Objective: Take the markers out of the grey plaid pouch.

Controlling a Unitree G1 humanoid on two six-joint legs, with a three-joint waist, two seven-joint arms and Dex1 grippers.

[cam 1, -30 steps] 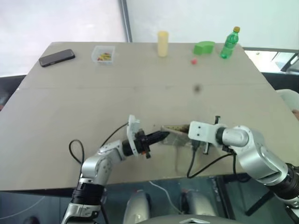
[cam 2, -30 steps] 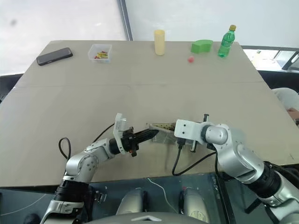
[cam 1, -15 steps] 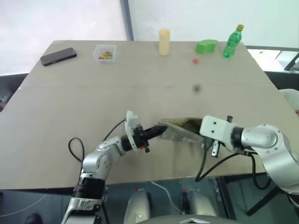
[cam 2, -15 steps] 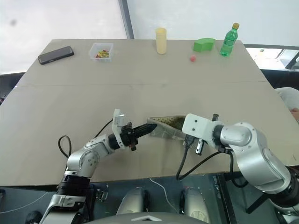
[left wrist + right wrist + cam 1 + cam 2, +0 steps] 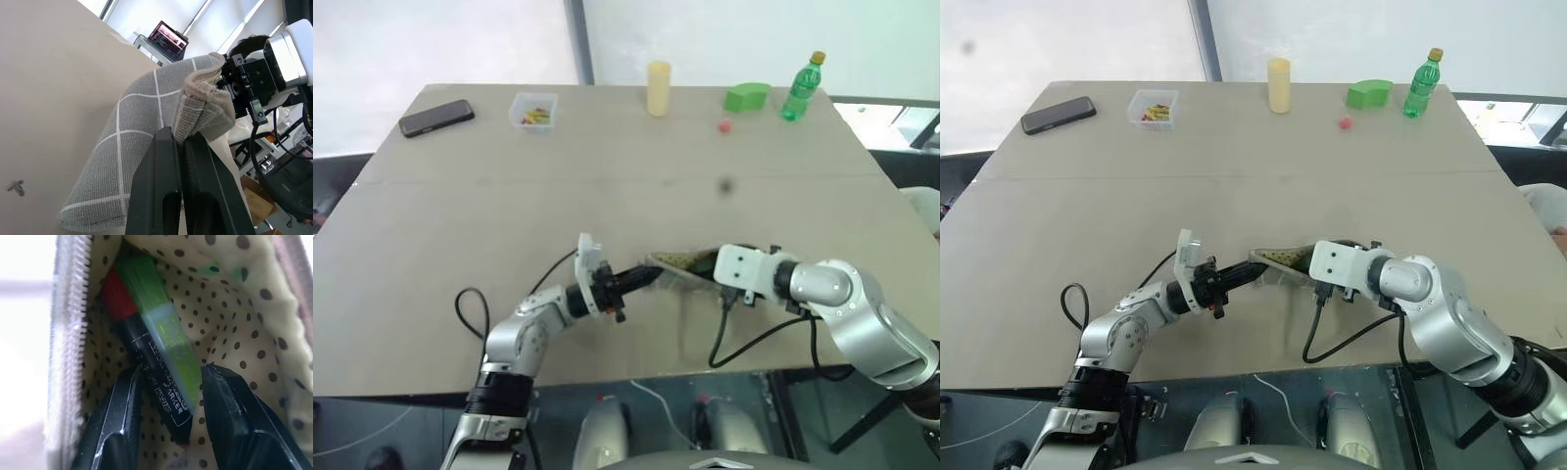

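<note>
The grey plaid pouch (image 5: 677,264) is held near the table's front edge with its mouth turned to the right. My left gripper (image 5: 646,277) is shut on the pouch's left edge, and its black fingers (image 5: 164,161) pinch a fold of the plaid fabric (image 5: 146,122). My right gripper (image 5: 171,369) is inside the dotted lining. It stands open, one finger (image 5: 124,406) on each side of the markers. The light green marker (image 5: 161,323) lies on the dark one with the red cap (image 5: 117,296). I cannot tell whether the fingers touch them.
Along the far edge stand a black phone (image 5: 436,118), a small clear box (image 5: 530,111), a yellow cylinder (image 5: 657,88), a green block (image 5: 744,97), a red ball (image 5: 723,125) and a green bottle (image 5: 803,86). The table's front edge (image 5: 636,377) lies just below both arms.
The right hand had drawn off to the right half a second ago. It has come back to the pouch mouth with its fingers apart. The left gripper kept its hold.
</note>
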